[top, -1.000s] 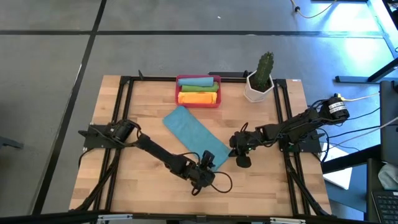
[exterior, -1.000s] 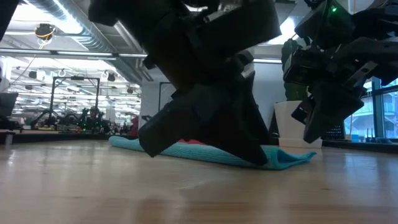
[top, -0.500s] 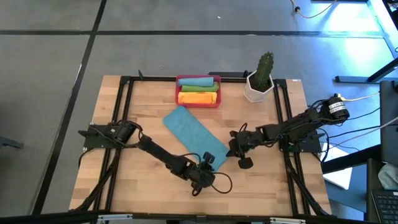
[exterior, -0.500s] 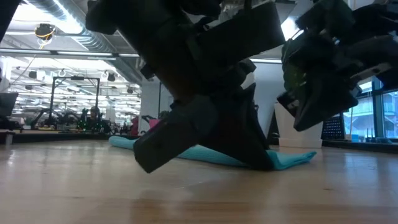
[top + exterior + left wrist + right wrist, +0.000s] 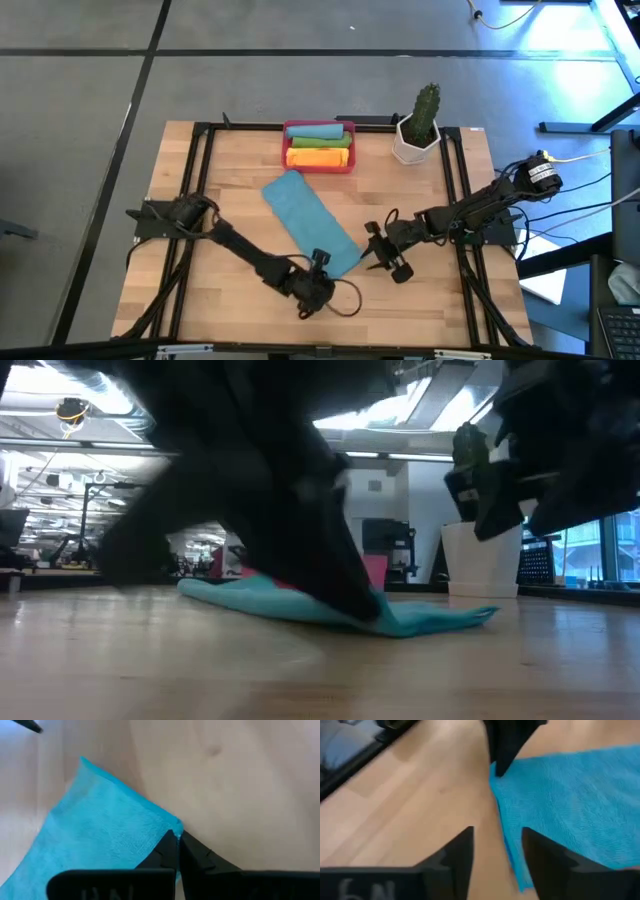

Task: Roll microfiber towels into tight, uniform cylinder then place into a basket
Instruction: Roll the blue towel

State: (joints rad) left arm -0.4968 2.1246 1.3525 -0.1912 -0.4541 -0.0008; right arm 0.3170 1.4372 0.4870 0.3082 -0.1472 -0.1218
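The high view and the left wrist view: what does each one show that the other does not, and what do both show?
Only the high view shows the red basket holding rolled towels, the cactus pot, and the right gripper beside the towel's near end. Only the left wrist view shows the left gripper shut on the towel's corner. Both show the teal towel lying flat on the wooden table.

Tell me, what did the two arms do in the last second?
The left gripper slid toward the table's front edge and pinched shut on the near corner of the teal towel. The right gripper rose a little by that same end of the towel and opened, its fingers astride the towel's edge. The rolled towels in the red basket and the cactus pot stayed put.
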